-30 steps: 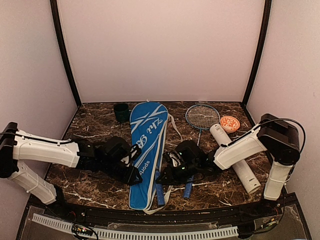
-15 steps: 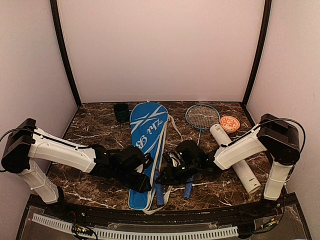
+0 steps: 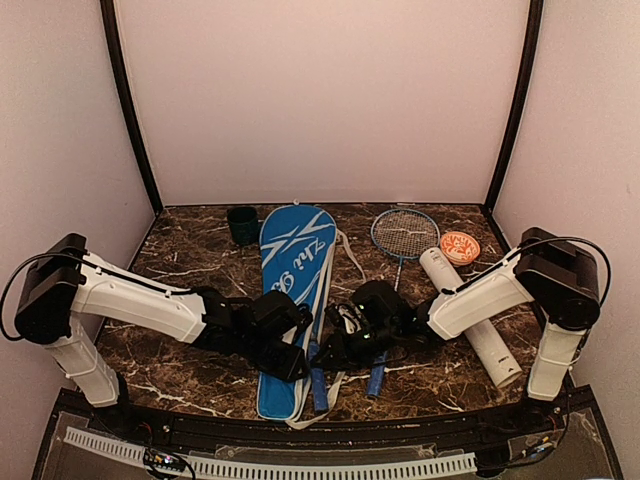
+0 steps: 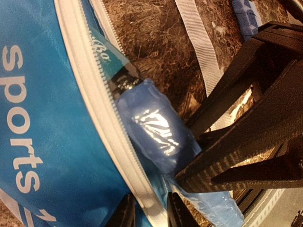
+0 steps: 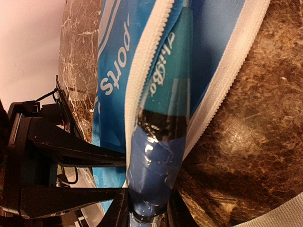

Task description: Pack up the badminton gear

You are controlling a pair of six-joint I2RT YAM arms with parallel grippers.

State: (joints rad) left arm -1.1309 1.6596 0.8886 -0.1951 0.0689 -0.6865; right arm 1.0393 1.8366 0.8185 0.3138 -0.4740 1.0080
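Note:
The blue racket bag (image 3: 290,290) lies lengthwise mid-table, its zip open along the near right edge. One racket's blue handle (image 5: 156,165) sticks out of that opening with the shaft inside, and my right gripper (image 5: 147,213) is shut on it. My left gripper (image 4: 150,215) reaches across the bag and pinches its white zipper edge (image 4: 94,109) right beside that handle (image 4: 156,127). In the top view the left gripper (image 3: 295,365) and right gripper (image 3: 325,355) nearly meet. A second racket (image 3: 403,235) lies to the right, next to the white tube (image 3: 470,315). No shuttlecocks are in view.
A small dark cup (image 3: 242,224) stands at the back left. An orange disc (image 3: 460,247) lies behind the tube. The bag's white strap (image 4: 199,42) trails over the marble beside the handle. Walls close in the table on three sides.
My left arm has swung right across the bag's near end to its right-hand edge, and its jaws have narrowed onto the zipper edge. The right arm and the racket have stayed put.

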